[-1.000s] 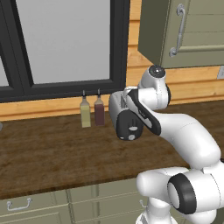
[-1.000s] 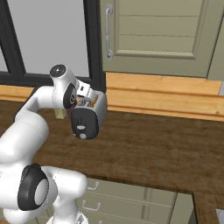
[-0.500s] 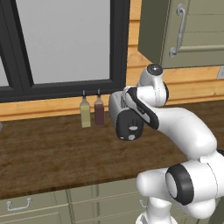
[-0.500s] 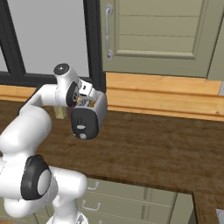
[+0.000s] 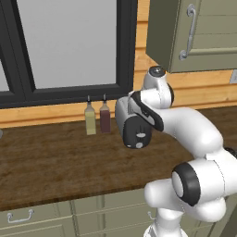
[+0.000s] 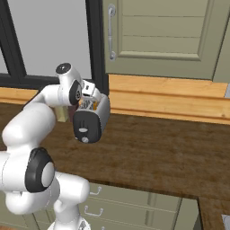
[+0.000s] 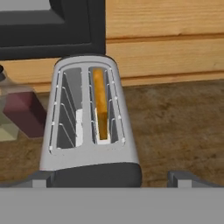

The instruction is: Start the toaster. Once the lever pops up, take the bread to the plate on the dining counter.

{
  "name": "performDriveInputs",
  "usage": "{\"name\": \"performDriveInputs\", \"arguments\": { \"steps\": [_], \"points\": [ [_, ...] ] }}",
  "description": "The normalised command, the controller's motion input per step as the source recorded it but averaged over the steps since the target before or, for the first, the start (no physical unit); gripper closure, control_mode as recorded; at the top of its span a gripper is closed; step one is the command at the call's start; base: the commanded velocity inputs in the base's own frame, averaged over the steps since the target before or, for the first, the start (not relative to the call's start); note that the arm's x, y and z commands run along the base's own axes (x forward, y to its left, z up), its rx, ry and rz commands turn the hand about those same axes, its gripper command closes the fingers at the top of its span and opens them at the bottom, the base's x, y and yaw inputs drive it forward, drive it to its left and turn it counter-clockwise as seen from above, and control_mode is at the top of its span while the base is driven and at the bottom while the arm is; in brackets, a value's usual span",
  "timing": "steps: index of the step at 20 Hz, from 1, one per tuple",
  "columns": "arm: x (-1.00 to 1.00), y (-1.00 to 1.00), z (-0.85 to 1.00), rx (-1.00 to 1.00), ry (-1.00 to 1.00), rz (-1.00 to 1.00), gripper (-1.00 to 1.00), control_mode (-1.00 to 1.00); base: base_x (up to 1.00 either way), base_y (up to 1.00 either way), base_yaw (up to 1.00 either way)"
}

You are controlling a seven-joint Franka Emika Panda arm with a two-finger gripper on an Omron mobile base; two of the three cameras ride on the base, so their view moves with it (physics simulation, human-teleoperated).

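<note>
The toaster [image 7: 87, 127] stands on the tabletop [image 7: 175, 122] beside two bottles [image 7: 19, 111], directly under the hand. In its right slot the bread [image 7: 100, 103] sits edge-up: likely light, stiff and crumbly, best pinched across its thin faces at the top crust. The gripper [image 7: 107, 177] has its jaws fully apart, holding nothing.
</note>
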Motion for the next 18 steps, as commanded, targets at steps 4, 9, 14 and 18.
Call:
{"name": "performDriveInputs", "arguments": {
  "steps": [4, 9, 14, 18],
  "points": [
    [0.22, 0.0, -0.31, -0.03, 0.0, 0.0, -1.0, -1.0, 0.0, 0.0, 0.0],
    [0.37, 0.0, -0.19, 0.0, 0.0, 0.0, -1.0, -1.0, 0.0, 0.0, 0.0],
    [0.46, 0.0, -0.11, 0.0, 0.0, 0.0, -1.0, -1.0, 0.0, 0.0, 0.0],
    [0.49, 0.0, -0.1, 0.0, 0.01, 0.0, -1.0, -1.0, 0.0, 0.0, 0.0]
  ]
}}
